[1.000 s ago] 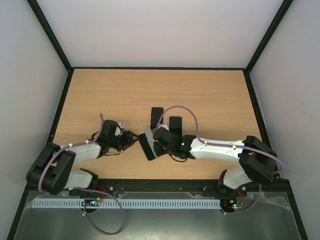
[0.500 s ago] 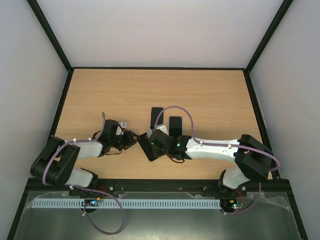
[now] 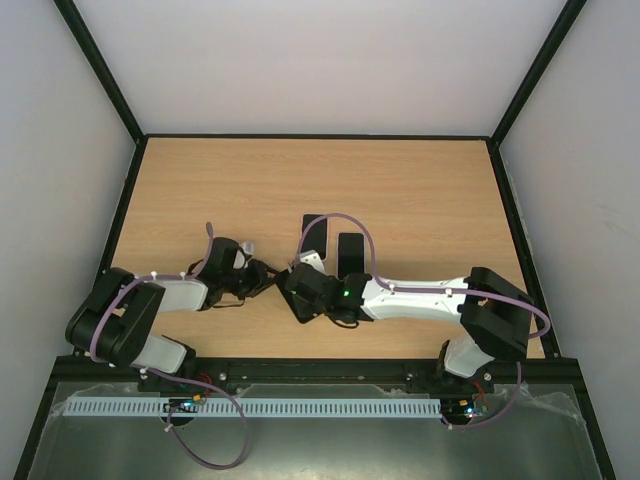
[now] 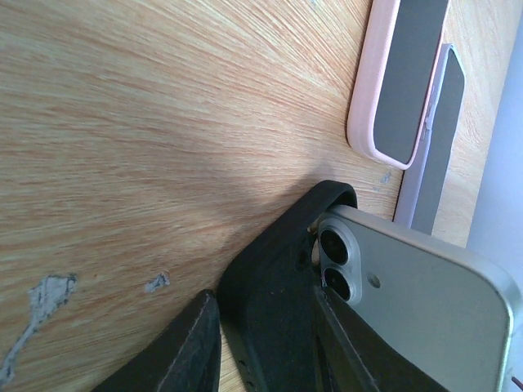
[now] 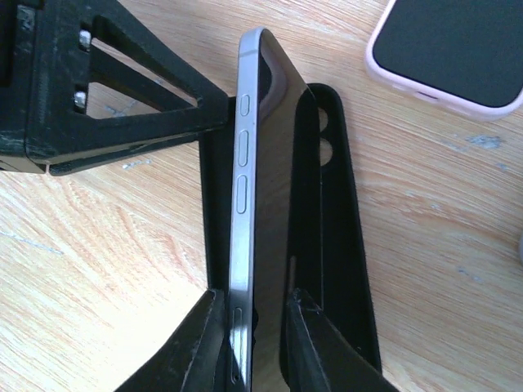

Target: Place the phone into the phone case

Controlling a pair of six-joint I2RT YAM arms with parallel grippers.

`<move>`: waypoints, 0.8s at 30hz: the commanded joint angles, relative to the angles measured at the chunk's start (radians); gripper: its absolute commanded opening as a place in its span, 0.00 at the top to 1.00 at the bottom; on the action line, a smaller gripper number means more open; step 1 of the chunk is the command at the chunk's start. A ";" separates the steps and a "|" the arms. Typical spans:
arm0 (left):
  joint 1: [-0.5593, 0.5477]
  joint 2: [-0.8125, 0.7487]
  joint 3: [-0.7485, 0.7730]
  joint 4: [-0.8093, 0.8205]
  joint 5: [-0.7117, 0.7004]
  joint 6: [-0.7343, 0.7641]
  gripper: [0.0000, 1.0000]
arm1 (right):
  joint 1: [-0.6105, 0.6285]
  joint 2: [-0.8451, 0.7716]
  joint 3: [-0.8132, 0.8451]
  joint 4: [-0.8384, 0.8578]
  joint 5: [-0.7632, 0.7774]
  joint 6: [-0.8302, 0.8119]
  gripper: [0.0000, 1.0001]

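Note:
The black phone case [image 3: 294,300] lies on the table between the two arms. My left gripper [image 3: 267,278] is part open around the case's side wall, one finger outside and one inside [image 4: 261,304]. My right gripper [image 3: 303,287] is shut on the silver phone [image 5: 249,188] and holds it on edge, tilted over the open case [image 5: 343,245], with its lower edge down in the case. In the left wrist view the phone's back with the twin camera [image 4: 409,286] faces the case's camera corner [image 4: 282,261].
A pink-cased phone [image 3: 314,232] and a pale lilac-cased one [image 3: 350,248] lie just beyond the grippers; the pink one also shows in the right wrist view [image 5: 453,49]. Black frame rails border the table on all sides.
My right gripper has moved left with the phone, toward the left gripper and over the black case. The left gripper has shifted slightly right, still on the case.

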 commanded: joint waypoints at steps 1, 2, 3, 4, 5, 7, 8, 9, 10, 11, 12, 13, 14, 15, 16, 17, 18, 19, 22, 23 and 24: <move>0.005 -0.001 0.006 -0.027 -0.025 0.023 0.68 | 0.006 0.024 -0.027 0.061 0.001 0.012 0.80; 0.005 -0.005 0.006 -0.031 -0.023 0.023 0.68 | 0.006 0.031 -0.029 0.064 0.003 0.014 0.80; 0.005 -0.007 0.006 -0.035 -0.023 0.022 0.69 | 0.005 0.037 -0.033 0.069 0.006 0.014 0.79; 0.005 -0.010 0.006 -0.038 -0.024 0.024 0.68 | 0.005 0.038 -0.039 0.078 0.007 0.015 0.76; 0.005 -0.016 0.007 -0.045 -0.025 0.025 0.68 | 0.006 0.036 -0.048 0.089 0.010 0.015 0.73; 0.005 -0.027 0.009 -0.061 -0.034 0.030 0.68 | 0.005 0.029 -0.060 0.107 0.013 0.016 0.71; 0.005 -0.033 0.011 -0.074 -0.043 0.031 0.69 | 0.006 0.028 -0.064 0.112 0.020 0.016 0.70; 0.005 -0.040 0.012 -0.086 -0.051 0.032 0.69 | 0.006 0.027 -0.067 0.114 0.026 0.017 0.69; 0.005 -0.048 0.012 -0.095 -0.059 0.032 0.69 | 0.006 0.028 -0.069 0.117 0.030 0.015 0.69; 0.004 -0.056 0.014 -0.100 -0.062 0.031 0.69 | 0.006 0.028 -0.074 0.123 0.036 0.007 0.68; 0.005 -0.064 0.013 -0.107 -0.066 0.032 0.68 | 0.006 0.026 -0.079 0.129 0.047 0.003 0.66; 0.005 -0.073 0.012 -0.114 -0.071 0.032 0.68 | 0.006 0.022 -0.086 0.134 0.060 0.003 0.64; 0.005 -0.080 0.012 -0.123 -0.076 0.033 0.67 | 0.006 0.018 -0.089 0.135 0.065 -0.001 0.61; 0.005 -0.088 0.013 -0.134 -0.081 0.035 0.67 | 0.006 0.011 -0.092 0.134 0.066 -0.004 0.59; 0.005 -0.098 0.013 -0.149 -0.085 0.037 0.66 | 0.006 0.001 -0.094 0.134 0.066 -0.006 0.54; 0.004 -0.107 0.014 -0.160 -0.087 0.039 0.66 | 0.006 -0.009 -0.098 0.130 0.075 -0.005 0.49; 0.005 -0.118 0.014 -0.170 -0.089 0.040 0.65 | 0.005 -0.021 -0.102 0.128 0.089 -0.005 0.44; 0.005 -0.130 0.013 -0.178 -0.091 0.041 0.63 | 0.001 -0.031 -0.107 0.127 0.101 -0.005 0.39; 0.001 -0.173 0.004 -0.196 -0.094 0.039 0.56 | -0.023 -0.055 -0.129 0.151 0.080 -0.006 0.27; -0.001 -0.188 0.003 -0.201 -0.094 0.035 0.53 | -0.035 -0.057 -0.142 0.166 0.057 -0.006 0.22; -0.003 -0.205 -0.002 -0.205 -0.092 0.031 0.50 | -0.049 -0.056 -0.151 0.182 0.033 -0.006 0.16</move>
